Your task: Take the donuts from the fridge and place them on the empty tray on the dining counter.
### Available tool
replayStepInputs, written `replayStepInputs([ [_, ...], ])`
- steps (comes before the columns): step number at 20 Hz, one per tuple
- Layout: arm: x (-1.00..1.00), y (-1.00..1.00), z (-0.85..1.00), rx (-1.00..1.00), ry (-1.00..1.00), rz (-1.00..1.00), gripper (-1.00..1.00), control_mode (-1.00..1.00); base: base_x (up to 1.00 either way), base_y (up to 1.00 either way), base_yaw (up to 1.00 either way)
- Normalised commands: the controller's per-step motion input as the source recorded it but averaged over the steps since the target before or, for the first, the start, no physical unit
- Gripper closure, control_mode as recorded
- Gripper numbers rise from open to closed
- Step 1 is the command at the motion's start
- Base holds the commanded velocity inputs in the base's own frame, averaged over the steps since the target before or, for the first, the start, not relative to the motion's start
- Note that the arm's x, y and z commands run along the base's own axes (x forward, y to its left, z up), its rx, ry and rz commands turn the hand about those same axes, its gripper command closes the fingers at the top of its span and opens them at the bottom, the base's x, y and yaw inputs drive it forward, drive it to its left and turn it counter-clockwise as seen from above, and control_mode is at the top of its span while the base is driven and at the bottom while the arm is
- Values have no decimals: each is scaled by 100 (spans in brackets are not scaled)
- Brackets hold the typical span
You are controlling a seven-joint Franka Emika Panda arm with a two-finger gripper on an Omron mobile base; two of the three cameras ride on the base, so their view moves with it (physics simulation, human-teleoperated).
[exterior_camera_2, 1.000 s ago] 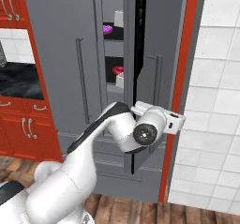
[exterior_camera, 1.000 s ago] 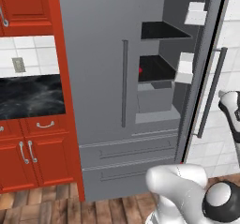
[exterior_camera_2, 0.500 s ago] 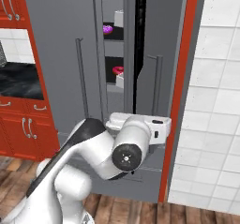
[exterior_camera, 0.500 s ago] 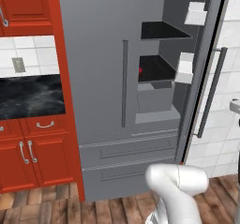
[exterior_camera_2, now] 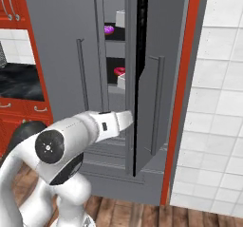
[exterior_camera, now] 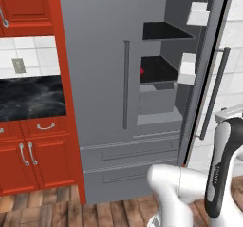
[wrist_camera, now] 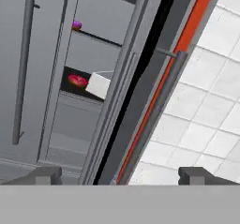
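The grey fridge [exterior_camera: 95,55] stands with its left door shut and its right door [exterior_camera_2: 147,102] swung open. On a black upper shelf inside lies the purple donut [exterior_camera_2: 108,29] [wrist_camera: 77,25]. One shelf lower sits the red-pink donut [exterior_camera_2: 119,70] [wrist_camera: 78,81] [exterior_camera: 142,71]. My gripper [wrist_camera: 119,177] is open, its fingertips [wrist_camera: 46,175] wide apart with nothing between them. It hangs low in front of the open door's edge, well short of the shelves. The tray and the dining counter are out of view.
The open door's bar handle [wrist_camera: 166,85] runs just right of the gap. White door bins [exterior_camera: 187,69] hang on the inside of the door. Red cabinets [exterior_camera: 28,150] with a black marble strip [exterior_camera: 28,98] stand left, and a white tiled wall [exterior_camera_2: 213,102] stands right.
The arm has swung round: its forearm now points at the open door's edge in the right base view and rises at the far right in the left base view. Fridge and donuts have not moved.
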Motion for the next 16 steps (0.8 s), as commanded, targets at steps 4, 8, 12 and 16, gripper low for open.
replayStepInputs([
  [4,39,100,0,-39,18,-11,-100,-100,0,0,0],
  [8,76,100,0,-42,31,-8,-100,-100,0,0,0],
  [12,76,99,-2,-39,35,-5,-100,-100,0,0,0],
  [16,64,30,-6,-30,18,-21,-100,-100,0,0,0],
])
